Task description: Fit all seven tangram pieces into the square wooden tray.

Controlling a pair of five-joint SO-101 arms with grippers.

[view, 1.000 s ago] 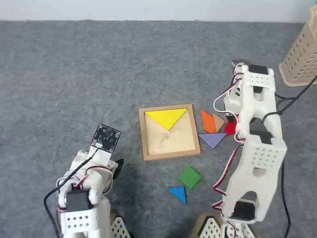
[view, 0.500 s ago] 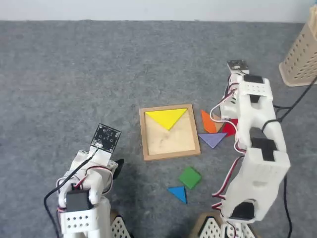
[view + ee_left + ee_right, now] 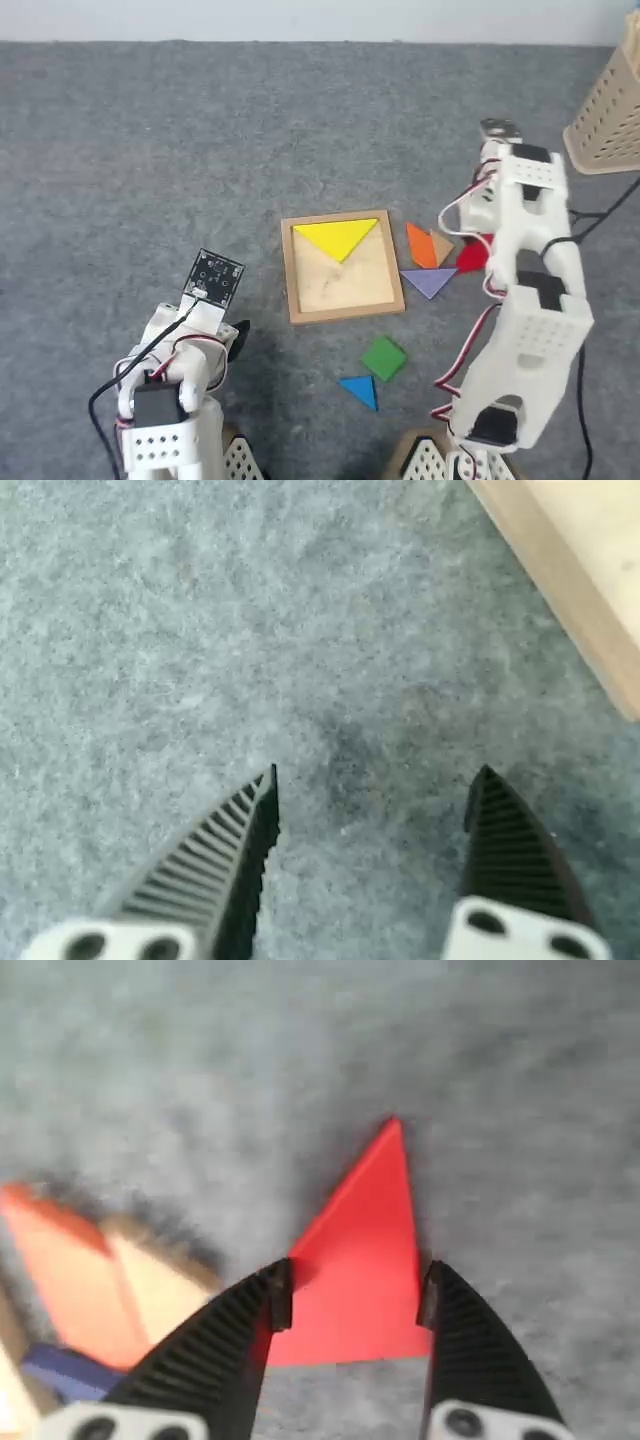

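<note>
The square wooden tray (image 3: 296,285) lies mid-table with a yellow triangle (image 3: 335,238) in its far part. Right of it lie an orange piece (image 3: 421,245), a tan piece (image 3: 441,246), a red triangle (image 3: 470,255) and a purple triangle (image 3: 429,281). A green square (image 3: 383,357) and a blue triangle (image 3: 360,389) lie nearer the front. My right gripper (image 3: 352,1290) is open, its fingers straddling the red triangle (image 3: 365,1250). My left gripper (image 3: 375,800) stands open over bare carpet, a tray corner (image 3: 570,570) just beyond it.
A beige perforated stand (image 3: 608,100) stands at the far right edge. The right arm (image 3: 520,200) covers the carpet right of the loose pieces. The orange piece (image 3: 60,1260) and tan piece (image 3: 160,1280) lie close beside the red one.
The right arm has shifted to the right, and the red triangle has moved right with it. The left arm has not moved.
</note>
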